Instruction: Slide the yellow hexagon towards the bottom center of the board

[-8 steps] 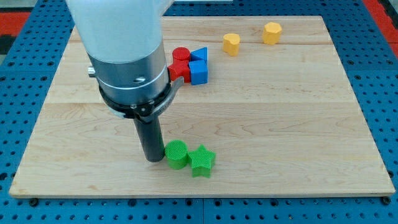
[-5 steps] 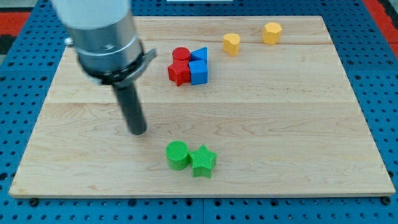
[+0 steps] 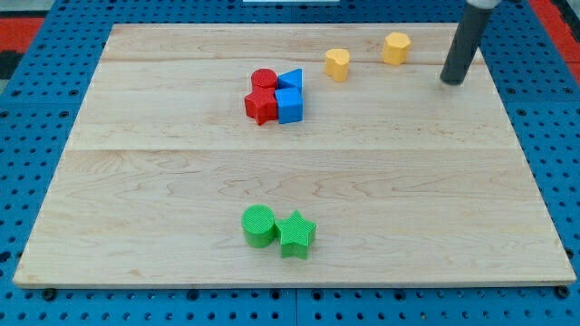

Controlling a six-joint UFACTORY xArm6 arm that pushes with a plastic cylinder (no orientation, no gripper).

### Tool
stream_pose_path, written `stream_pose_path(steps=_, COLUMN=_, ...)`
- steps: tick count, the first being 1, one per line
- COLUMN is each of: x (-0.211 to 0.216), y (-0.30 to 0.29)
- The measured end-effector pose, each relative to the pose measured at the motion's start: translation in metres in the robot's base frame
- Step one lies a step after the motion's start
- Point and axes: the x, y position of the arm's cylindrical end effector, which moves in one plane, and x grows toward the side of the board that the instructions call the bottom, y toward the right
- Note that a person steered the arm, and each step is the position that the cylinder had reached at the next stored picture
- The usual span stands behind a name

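Note:
The yellow hexagon [image 3: 396,47] sits near the view's top right on the wooden board [image 3: 136,181]. A yellow heart-shaped block [image 3: 337,64] lies to its left. My tip [image 3: 450,81] stands on the board to the right of and slightly below the yellow hexagon, apart from it by a small gap.
A red cylinder [image 3: 264,80], a red block [image 3: 261,106], a blue triangle [image 3: 291,79] and a blue cube [image 3: 289,105] cluster at the upper middle. A green cylinder [image 3: 258,225] and a green star [image 3: 295,234] touch near the bottom centre.
My tip has moved from beside the green cylinder at the bottom centre, up and left, then across to the view's top right next to the yellow hexagon. No block has moved.

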Motion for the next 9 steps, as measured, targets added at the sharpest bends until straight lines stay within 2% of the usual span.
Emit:
stream_pose_path(steps=1, x=-0.064, y=0.001)
stream_pose_path(steps=2, x=-0.101, y=-0.021)
stream_pose_path(steps=3, x=-0.101, y=-0.055)
stream_pose_path(steps=6, x=-0.050, y=-0.056)
stream_pose_path(steps=9, x=-0.067, y=-0.074)
